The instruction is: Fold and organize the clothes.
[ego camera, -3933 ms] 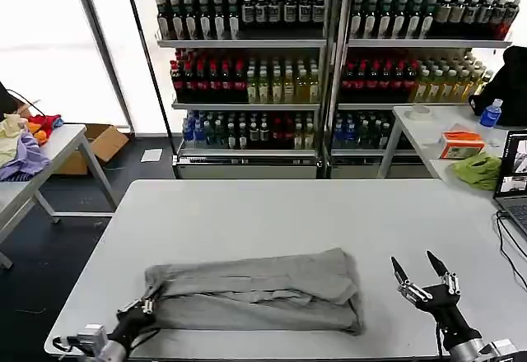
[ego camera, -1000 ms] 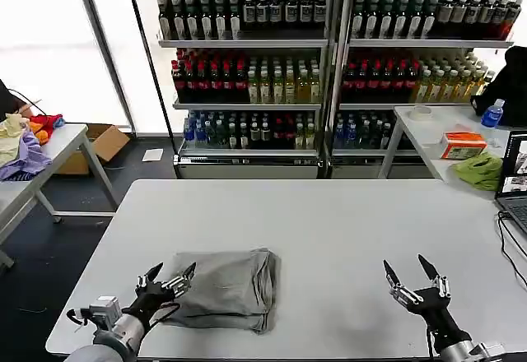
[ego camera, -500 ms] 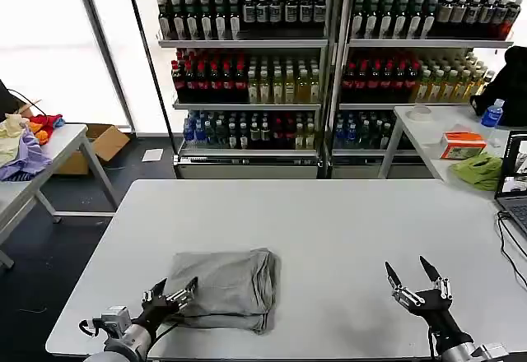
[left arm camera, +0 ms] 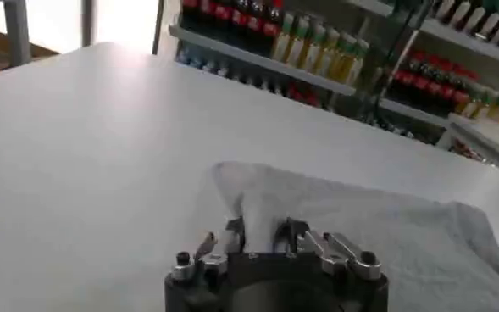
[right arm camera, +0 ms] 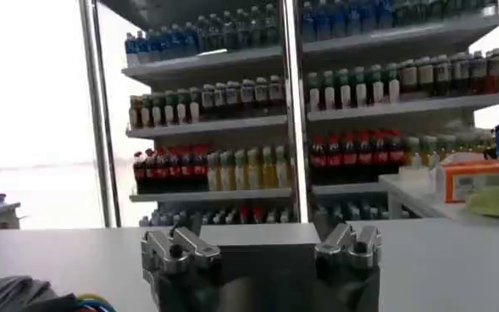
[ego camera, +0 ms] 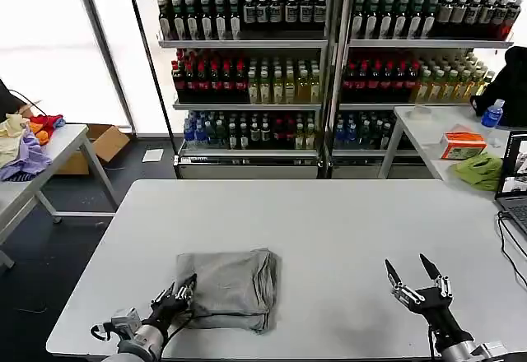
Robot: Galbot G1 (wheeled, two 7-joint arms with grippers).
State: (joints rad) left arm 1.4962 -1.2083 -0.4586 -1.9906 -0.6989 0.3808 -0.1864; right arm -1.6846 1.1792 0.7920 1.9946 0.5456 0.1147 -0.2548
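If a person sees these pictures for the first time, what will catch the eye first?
Most likely the folded grey shirt lying near the front left of the white table, with the left gripper at its near left corner. Next, the right gripper held open above the table's front right. Behind the table, the tall shelves of coloured bottles stand out.
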